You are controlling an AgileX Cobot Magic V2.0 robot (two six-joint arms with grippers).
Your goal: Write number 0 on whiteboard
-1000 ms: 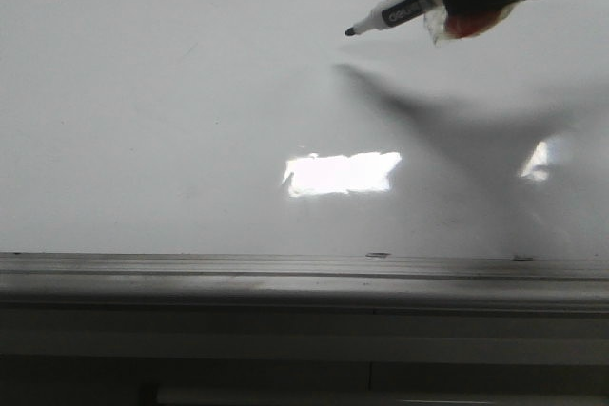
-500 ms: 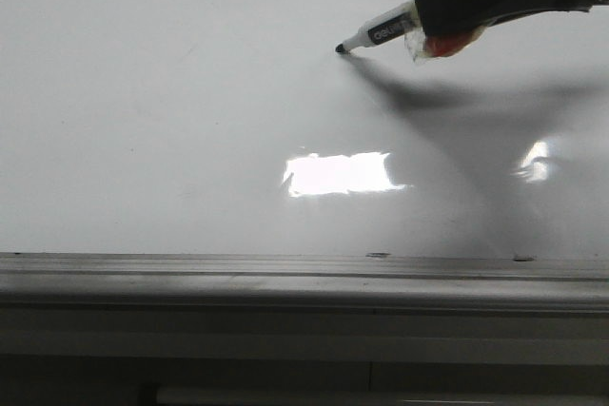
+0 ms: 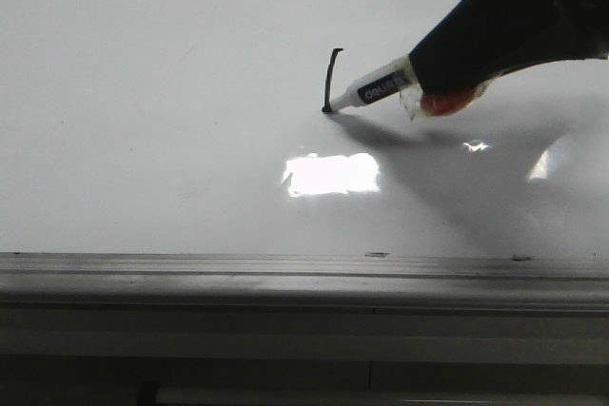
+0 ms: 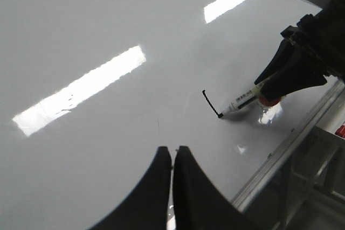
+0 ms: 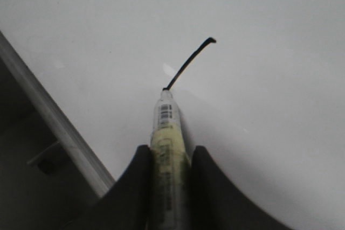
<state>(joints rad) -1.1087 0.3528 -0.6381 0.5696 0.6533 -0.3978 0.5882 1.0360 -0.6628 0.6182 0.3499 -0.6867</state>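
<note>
Across the front view, the whiteboard fills nearly everything, its grey ledge along the near edge. From the upper right the right gripper reaches in with a marker clamped in it, slanted so the tip touches the board at the foot of a short black stroke; I judge this the straight left side of the number 0, with the rest of the loop yet to be drawn. The arm's dark bulk hides the jaws, and a bright glare patch sits nearer than the stroke.

Seen from the left wrist, the left gripper hangs over bare board with its fingers pressed together and nothing between them, well clear of the stroke and marker.

From the right wrist, both fingers squeeze the marker barrel, which points straight at the stroke's end. The finger bases are cut off by the frame edge.
</note>
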